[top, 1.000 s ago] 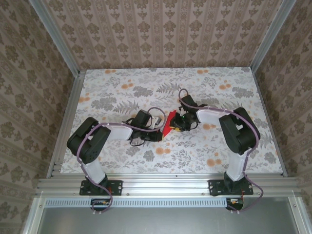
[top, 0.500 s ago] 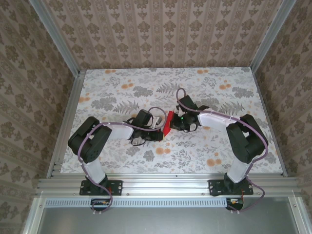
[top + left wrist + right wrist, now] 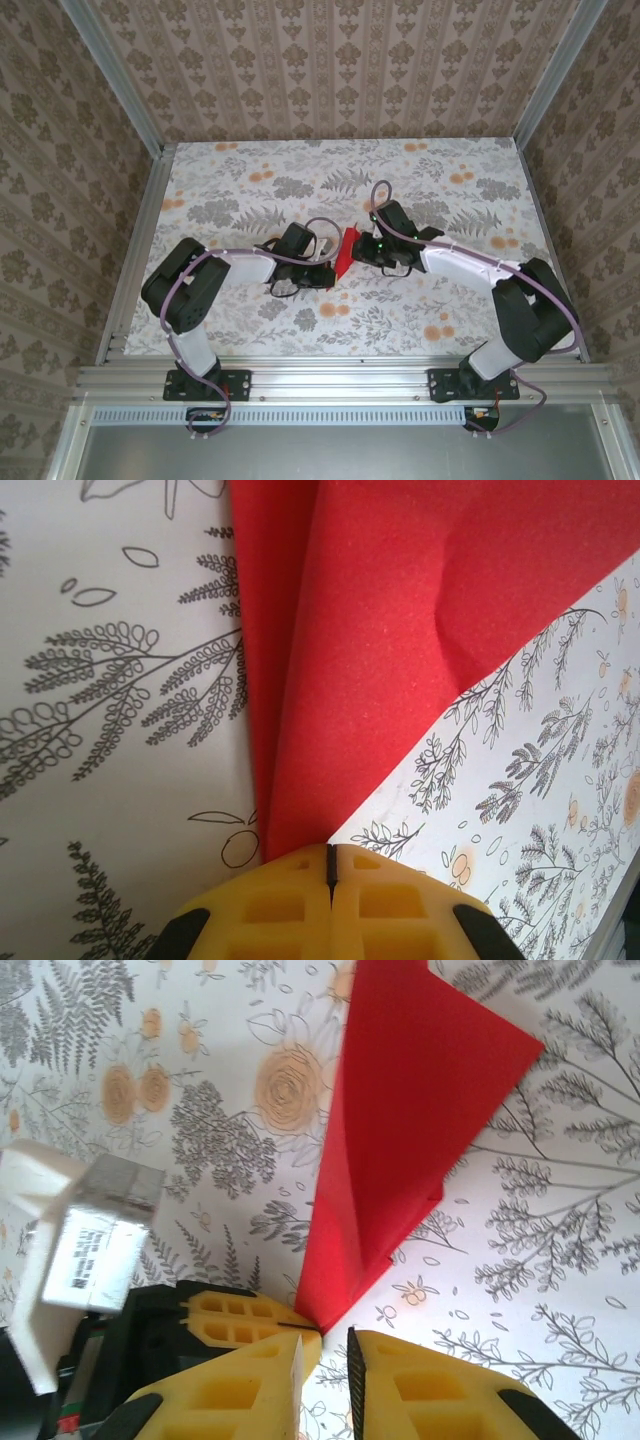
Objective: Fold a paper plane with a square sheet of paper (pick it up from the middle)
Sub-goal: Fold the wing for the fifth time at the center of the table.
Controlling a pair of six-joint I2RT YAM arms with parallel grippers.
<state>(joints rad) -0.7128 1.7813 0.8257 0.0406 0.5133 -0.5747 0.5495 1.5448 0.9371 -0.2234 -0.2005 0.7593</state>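
Bright red paper: a layered, sharply creased wedge, one narrow tip.

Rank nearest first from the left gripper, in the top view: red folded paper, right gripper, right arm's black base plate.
1. In the left gripper: red folded paper.
2. Just beyond it: right gripper.
3. Near edge, right: black base plate.

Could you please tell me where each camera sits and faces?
Top external: fixed above and behind, looking down on the table; left arm and right arm meet at the paper.
Left wrist: on the left arm, looking along the shut left end effector at the pinched paper.
Right wrist: on the right arm, looking past the right end effector at the paper and the left end effector.
Shared: all see the paper.
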